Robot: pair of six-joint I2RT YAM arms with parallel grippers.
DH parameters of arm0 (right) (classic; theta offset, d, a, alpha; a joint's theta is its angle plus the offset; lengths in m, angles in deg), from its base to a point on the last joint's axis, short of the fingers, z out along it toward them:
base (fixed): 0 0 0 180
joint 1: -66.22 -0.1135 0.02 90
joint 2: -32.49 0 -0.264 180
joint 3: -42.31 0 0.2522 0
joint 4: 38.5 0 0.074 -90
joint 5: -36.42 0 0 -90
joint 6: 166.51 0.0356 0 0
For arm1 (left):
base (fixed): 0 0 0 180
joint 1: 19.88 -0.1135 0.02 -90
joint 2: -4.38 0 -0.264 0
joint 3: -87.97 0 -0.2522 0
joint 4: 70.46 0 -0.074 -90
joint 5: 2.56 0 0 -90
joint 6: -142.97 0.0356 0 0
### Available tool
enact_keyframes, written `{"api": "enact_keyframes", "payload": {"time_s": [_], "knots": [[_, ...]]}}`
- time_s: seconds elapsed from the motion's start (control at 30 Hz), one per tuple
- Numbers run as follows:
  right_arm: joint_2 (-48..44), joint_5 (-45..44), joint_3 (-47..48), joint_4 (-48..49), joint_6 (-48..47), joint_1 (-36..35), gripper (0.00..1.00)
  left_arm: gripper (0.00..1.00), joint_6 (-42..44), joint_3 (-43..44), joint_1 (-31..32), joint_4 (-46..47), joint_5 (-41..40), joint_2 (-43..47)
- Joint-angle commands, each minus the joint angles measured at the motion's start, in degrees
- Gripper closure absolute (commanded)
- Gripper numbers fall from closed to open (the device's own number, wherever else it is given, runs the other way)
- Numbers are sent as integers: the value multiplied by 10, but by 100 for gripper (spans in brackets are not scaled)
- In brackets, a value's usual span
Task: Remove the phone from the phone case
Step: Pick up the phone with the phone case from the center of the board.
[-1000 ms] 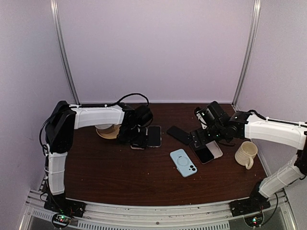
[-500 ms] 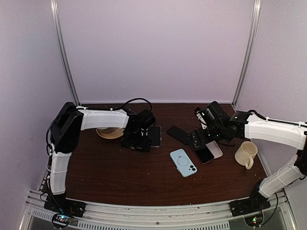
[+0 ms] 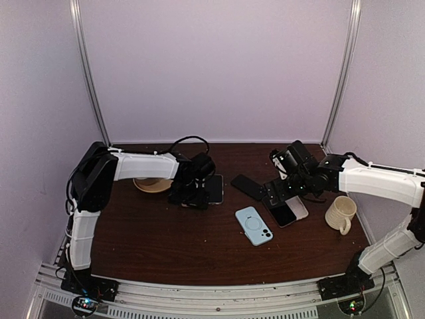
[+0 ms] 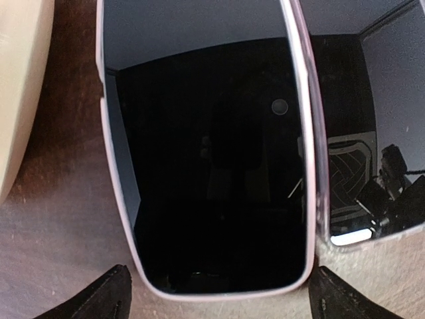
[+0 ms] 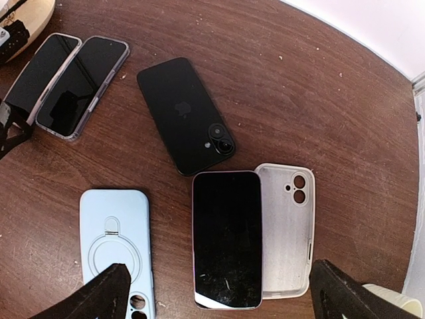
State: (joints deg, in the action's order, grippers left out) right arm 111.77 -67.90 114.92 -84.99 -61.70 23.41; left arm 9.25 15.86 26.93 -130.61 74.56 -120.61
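- Phone case (image 4: 119, 173), pale-rimmed with the phone (image 4: 212, 179) seated in it screen up, lies flat on the table (image 4: 60, 219) left of centre. Its near end sits squarely between the spread fingertips (image 4: 99, 296) of the left gripper (image 4: 216, 300), which touch nothing we can see.
- In the past second the left arm has sunk a little lower, its gripper already over the case and shifting only slightly sideways. The right arm has not budged; the right gripper (image 5: 219, 299) hangs with jaws wide above a bare phone (image 5: 226, 249) and an empty cream case (image 5: 289, 226).
- We read that as the approach finished and the grip not yet begun: the phone is no way out of its case.
- Hidden, nearest first: the pale blue case (image 3: 254, 226) lies back up, so we cannot tell whether it holds a phone. The mug (image 3: 340, 214) is clipped to a sliver in the right wrist view.
- Further out, the overhead view loses the task's case beneath the left wrist, showing only its neighbour (image 3: 213, 189), a second cased phone alongside.
- Farthest, the case's far end runs off the top of the left wrist view, its corners unseen, and the bowl (image 3: 149, 184) is half masked by the forearm.
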Motion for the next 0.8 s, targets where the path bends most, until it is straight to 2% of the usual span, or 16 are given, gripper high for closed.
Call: {"api": "enact_keyframes", "payload": {"time_s": [0.0, 0.2, 0.57, 0.63, 0.77], "knots": [[2, 1, 2, -8, 0, 4, 0, 3, -3, 3, -9, 32, -1, -27], [13, 2, 13, -10, -1, 4, 1, 5, -21, 7, -24, 26, -20, -36], [29, 8, 32, -19, -4, 4, 0, 24, -7, -25, -37, 69, -10, -37], [31, 14, 36, -22, -2, 5, 1, 28, -7, -37, -37, 72, -11, -30], [28, 33, 42, -27, 5, 4, 1, 29, -4, -94, -35, 101, -3, 10]]}}
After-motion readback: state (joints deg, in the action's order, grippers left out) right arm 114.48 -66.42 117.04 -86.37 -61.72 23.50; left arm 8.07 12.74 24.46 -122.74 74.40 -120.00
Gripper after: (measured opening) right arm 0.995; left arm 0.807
